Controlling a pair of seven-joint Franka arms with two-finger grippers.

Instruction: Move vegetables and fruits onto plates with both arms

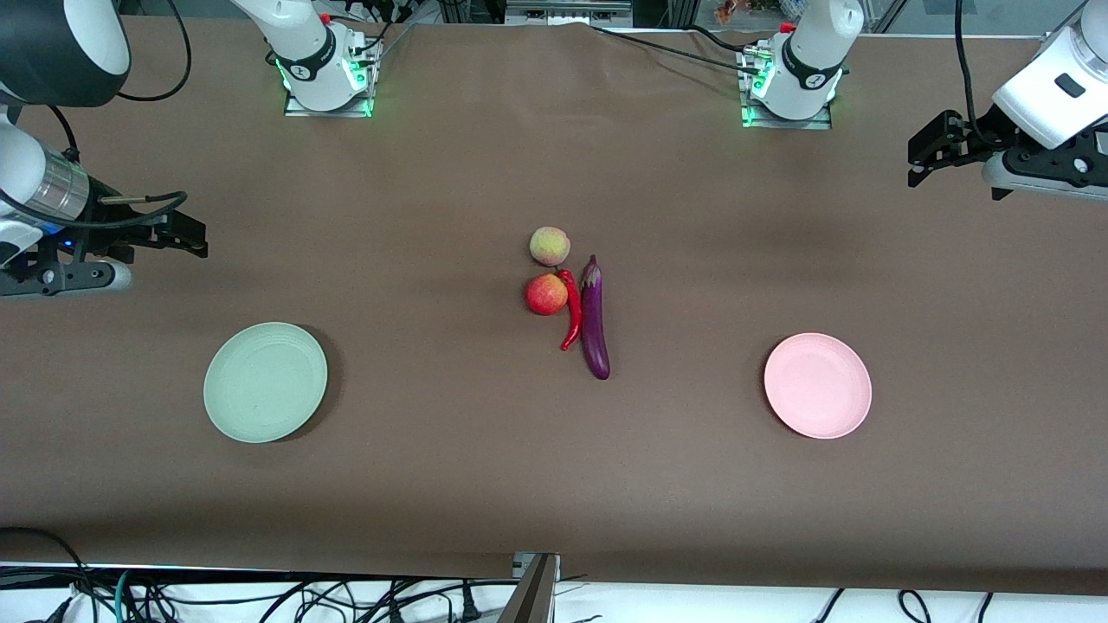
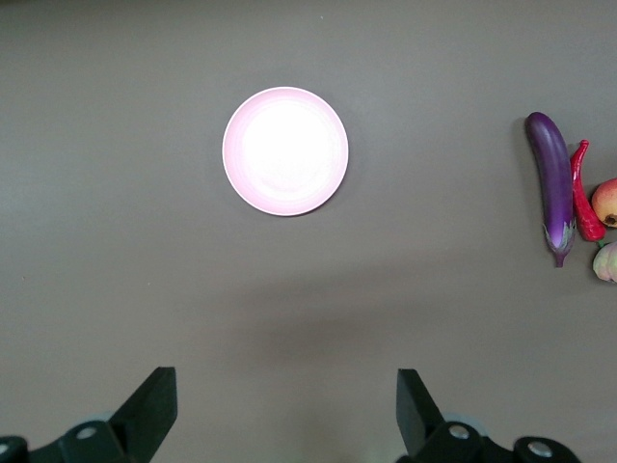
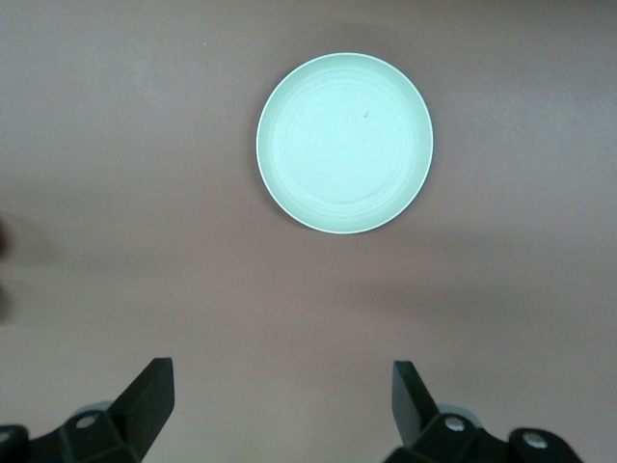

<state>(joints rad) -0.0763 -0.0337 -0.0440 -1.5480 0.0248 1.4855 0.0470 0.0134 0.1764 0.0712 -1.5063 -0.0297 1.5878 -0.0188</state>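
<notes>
The purple eggplant (image 1: 595, 320), red chili (image 1: 570, 318), red fruit (image 1: 545, 294) and pale peach (image 1: 550, 246) lie close together at the table's middle. The mint green plate (image 1: 265, 382) lies toward the right arm's end and the pink plate (image 1: 817, 385) toward the left arm's end; both are bare. My right gripper (image 1: 195, 238) is open and empty, up over the table near the green plate (image 3: 344, 142). My left gripper (image 1: 917, 164) is open and empty, up near the pink plate (image 2: 285, 150). The left wrist view also shows the eggplant (image 2: 553, 183), chili (image 2: 582, 193), red fruit (image 2: 607, 203) and peach (image 2: 607, 262).
The two arm bases (image 1: 325, 73) (image 1: 792, 82) stand along the table edge farthest from the front camera. Cables hang below the table's near edge (image 1: 260, 597). Brown tabletop lies between the plates and the produce.
</notes>
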